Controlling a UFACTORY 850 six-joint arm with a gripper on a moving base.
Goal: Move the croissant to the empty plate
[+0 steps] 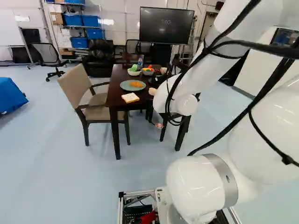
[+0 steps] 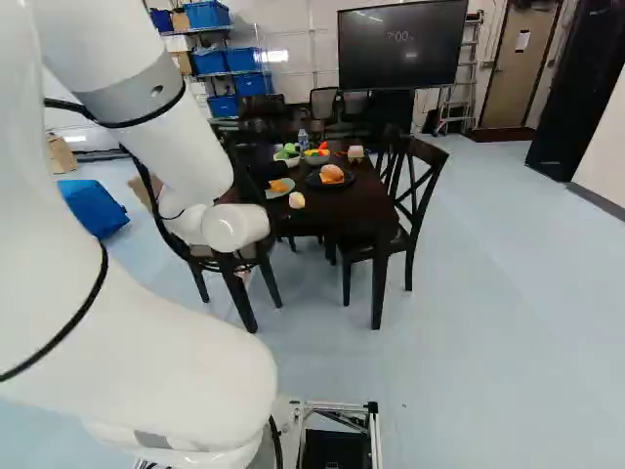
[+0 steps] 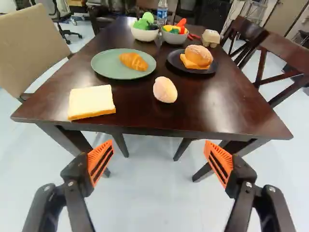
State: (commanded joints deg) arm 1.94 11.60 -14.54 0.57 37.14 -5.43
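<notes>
We see croissant (image 3: 133, 61) on green plate (image 3: 102, 66), bread slice (image 3: 91, 100) and pale roll (image 3: 165, 90) on its near side, black plate (image 3: 174, 60) beside it; our gripper (image 1: 159, 125) stands spread.

Left and right base views peering ahead and down from behind the arm (image 1: 201, 182), both catching the dining table (image 2: 356, 210) farther off; wrist view looking across it, close in!
</notes>
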